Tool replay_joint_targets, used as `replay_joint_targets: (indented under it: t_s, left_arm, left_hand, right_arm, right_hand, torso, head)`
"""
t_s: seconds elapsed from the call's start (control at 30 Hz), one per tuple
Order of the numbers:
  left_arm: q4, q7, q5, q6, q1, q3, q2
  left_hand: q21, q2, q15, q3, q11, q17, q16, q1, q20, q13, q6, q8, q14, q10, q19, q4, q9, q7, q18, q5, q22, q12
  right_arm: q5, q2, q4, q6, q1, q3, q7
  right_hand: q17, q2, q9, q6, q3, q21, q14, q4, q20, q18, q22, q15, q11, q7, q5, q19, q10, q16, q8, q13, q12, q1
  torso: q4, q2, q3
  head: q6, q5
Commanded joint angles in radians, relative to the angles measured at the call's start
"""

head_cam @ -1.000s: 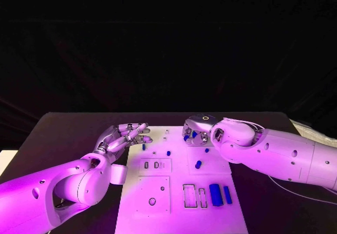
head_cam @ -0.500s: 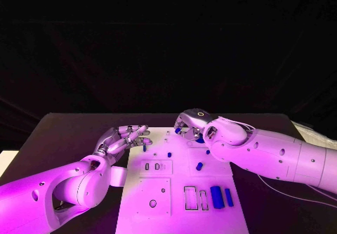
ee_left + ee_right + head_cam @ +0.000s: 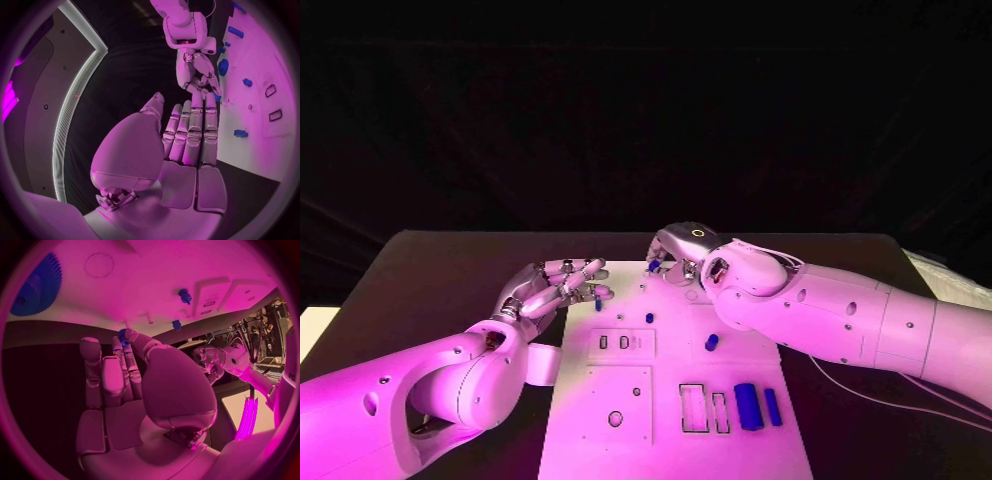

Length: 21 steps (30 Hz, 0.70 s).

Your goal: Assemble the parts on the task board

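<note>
At the far edge of the task board, the right hand hangs low over the white plate with its fingers drawn together, and in its own wrist view a small blue part sits right at the fingertips, pinched there as far as I can judge, though the piece is tiny and half hidden. Just across from it, at the board's near-left corner of that far end, the left hand holds nothing that I can make out; its fingers lie straight and side by side, tips reaching toward the board's edge close to another small blue part. The two hands are near each other but apart. Out from them, toward the robot, a blue peg stands on the board and a short blue piece lies tilted beside the middle; farther on, two long blue bars lie side by side, long axes running toward the robot, just right of a pair of empty rectangular slots. A blue gear shows on the board in the right wrist view. My guess is the right hand is the one at work: whatever seat its part goes to lies directly beneath or just toward the robot, so the coming move looks like a short descent. The counter around the board is black.
</note>
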Motion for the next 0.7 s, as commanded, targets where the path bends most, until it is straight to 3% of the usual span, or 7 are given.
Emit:
replay_joint_targets:
  t_s: [0.03, 0.7]
  left_arm:
    - [0.005, 0.004, -0.005, 0.018, 0.001, 0.001, 0.000]
    - [0.009, -0.002, -0.005, 0.011, 0.002, 0.002, -0.001]
  left_hand:
    - [0.003, 0.001, 0.000, 0.000, 0.005, 0.001, -0.006, 0.007, -0.002, -0.002, -0.002, -0.006, 0.004, 0.000, 0.006, -0.008, -0.002, 0.005, 0.012, -0.001, -0.002, -0.003]
    - [0.002, 0.002, 0.001, 0.000, 0.006, 0.003, -0.010, 0.008, -0.001, -0.002, -0.001, -0.008, 0.002, 0.000, 0.004, -0.010, -0.002, 0.006, 0.011, -0.001, -0.003, -0.006]
  right_arm:
    - [-0.003, 0.009, -0.007, 0.018, 0.000, 0.000, -0.012]
    - [0.021, 0.048, -0.042, 0.070, -0.001, -0.001, -0.031]
  right_hand:
    - [0.001, -0.004, 0.002, -0.003, 0.011, 0.006, 0.032, 0.006, -0.001, -0.015, 0.001, 0.003, 0.001, 0.005, 0.000, -0.005, -0.006, 0.007, -0.002, 0.002, 0.003, 0.005]
    - [-0.007, -0.013, 0.000, -0.013, 0.013, 0.007, 0.028, 0.017, 0.004, -0.013, -0.003, 0.006, 0.005, 0.008, 0.007, -0.015, -0.023, 0.004, -0.007, 0.001, 0.001, -0.014]
  torso:
    - [0.0014, 0.002, -0.0009]
    - [0.0043, 0.006, -0.0006]
  head:
    - [-0.002, -0.004]
    - [-0.004, -0.004]
